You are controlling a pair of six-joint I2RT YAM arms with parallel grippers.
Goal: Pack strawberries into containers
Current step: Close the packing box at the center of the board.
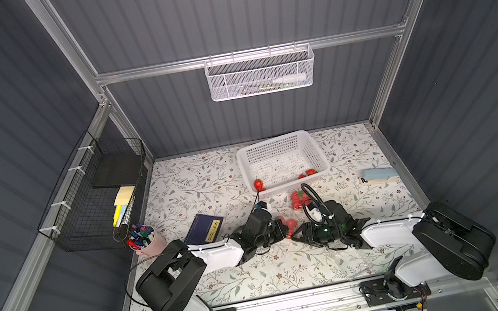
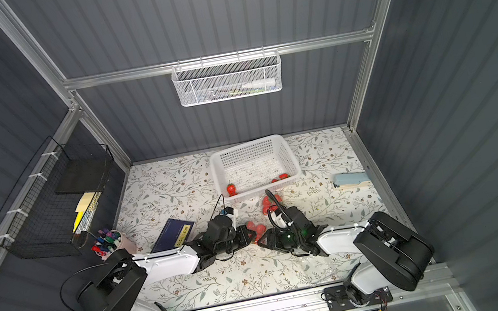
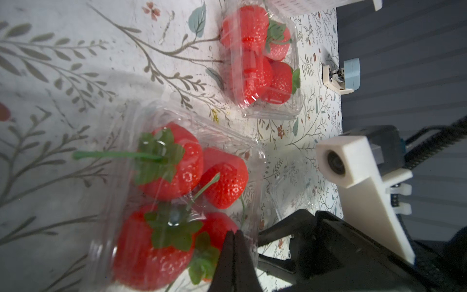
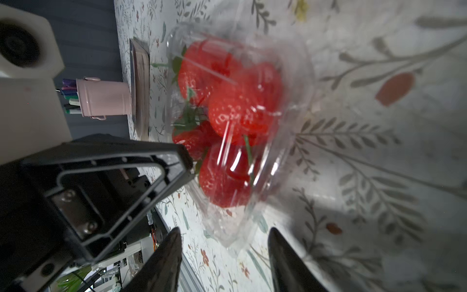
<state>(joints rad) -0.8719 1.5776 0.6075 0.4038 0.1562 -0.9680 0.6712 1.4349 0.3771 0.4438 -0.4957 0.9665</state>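
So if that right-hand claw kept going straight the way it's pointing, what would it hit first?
Most likely the clear clamshell container of strawberries. It lies straight ahead of the open right gripper, its near edge close to the fingertips, though depth is hard to judge.

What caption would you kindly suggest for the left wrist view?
Shut left tool beside a clear container of strawberries, second container packed nearby.

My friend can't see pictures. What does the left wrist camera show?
A clear container of red strawberries fills the view, the shut left claw right by it. Another strawberry container sits farther off on the flowery table.
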